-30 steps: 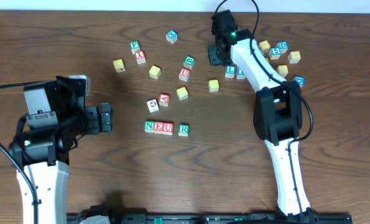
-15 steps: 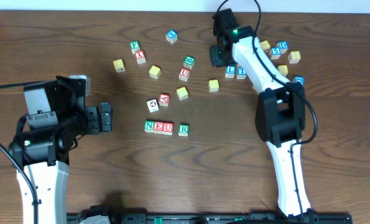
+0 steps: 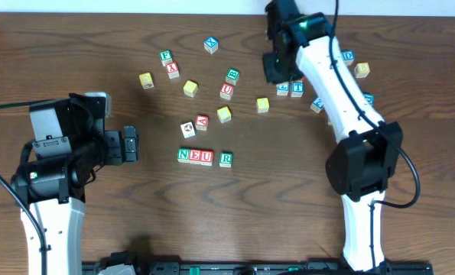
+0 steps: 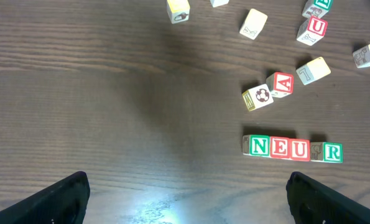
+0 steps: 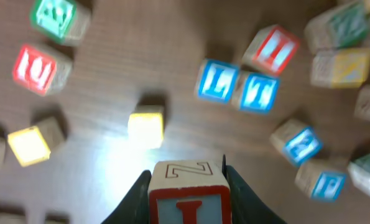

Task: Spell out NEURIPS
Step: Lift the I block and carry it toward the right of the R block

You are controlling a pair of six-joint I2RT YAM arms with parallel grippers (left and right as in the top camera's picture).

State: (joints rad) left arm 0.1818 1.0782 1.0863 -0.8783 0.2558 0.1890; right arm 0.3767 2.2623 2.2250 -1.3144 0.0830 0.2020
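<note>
The dark brown wood-grain desk [image 3: 288,214] looks smooth, with a soft sheen under the light. The small pale wooden letter cubes [image 4: 279,148] have matt painted faces.

Wooden table [image 4: 110,93], dark grain.
Row, 4 o'clock: N cube [image 4: 259,146], E cube [image 4: 279,147] and U cube [image 4: 300,149], touching; R cube [image 4: 333,152] just beside, at U's 3 o'clock.
A cube [image 4: 281,84] touching picture cube [image 4: 257,98], 2 o'clock.
Left gripper [image 4: 185,186]: fingers wide apart, 7 and 5 o'clock.

Cube [image 5: 188,190] partly below frame edge
</note>
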